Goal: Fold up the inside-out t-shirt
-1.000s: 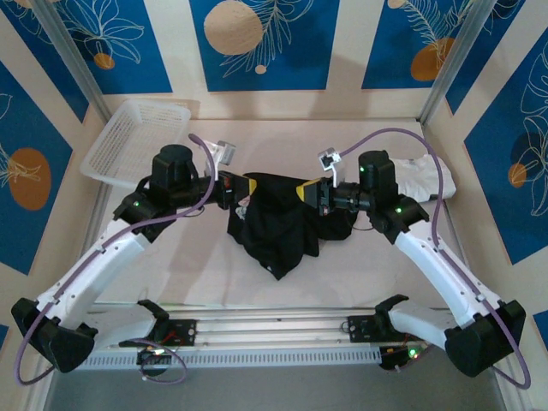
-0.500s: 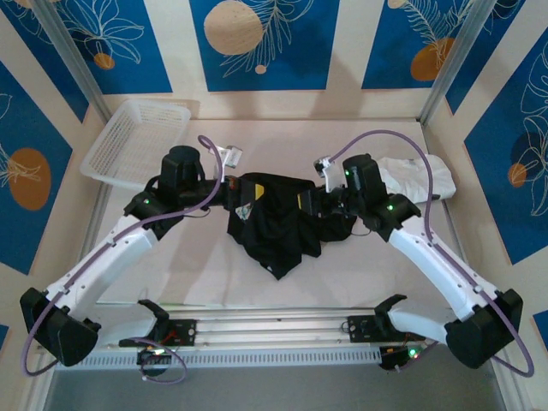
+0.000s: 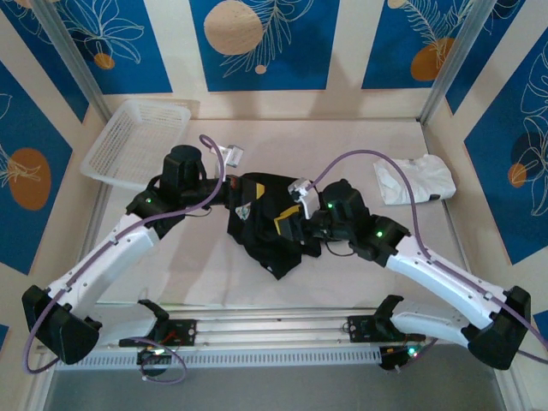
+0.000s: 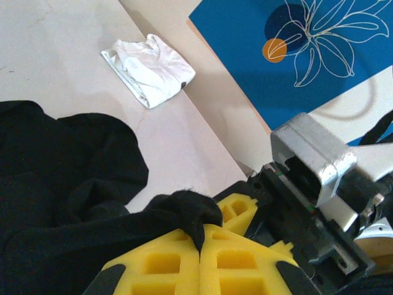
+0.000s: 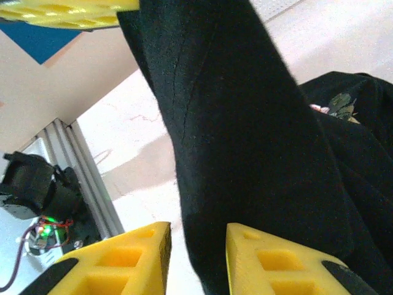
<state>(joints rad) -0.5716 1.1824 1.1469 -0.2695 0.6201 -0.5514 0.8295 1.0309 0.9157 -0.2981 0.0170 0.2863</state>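
Note:
The inside-out t-shirt (image 3: pixel 272 244) is a bunched black heap at mid-table, with a bit of print showing near its left edge. My left gripper (image 3: pixel 242 205) is shut on its upper left part; in the left wrist view a fold of the black t-shirt (image 4: pixel 61 184) is pinched between the yellow fingers (image 4: pixel 159 264) of that gripper (image 4: pixel 201 235). My right gripper (image 3: pixel 289 217) hovers over the shirt's right half. In the right wrist view that gripper (image 5: pixel 198 232) stands open, and a hanging band of the t-shirt (image 5: pixel 245 135) runs down behind the gap, unclamped.
A small white folded garment (image 3: pixel 415 180) lies at the right rear of the table, also seen as the white garment (image 4: pixel 147 67). A white mesh basket (image 3: pixel 137 141) sits at the left rear. The metal rail (image 3: pixel 274 330) runs along the near edge.
My right gripper has opened, let go of the shirt's right side, and swung left and nearer over the heap. The left gripper keeps its hold, shifted slightly right.

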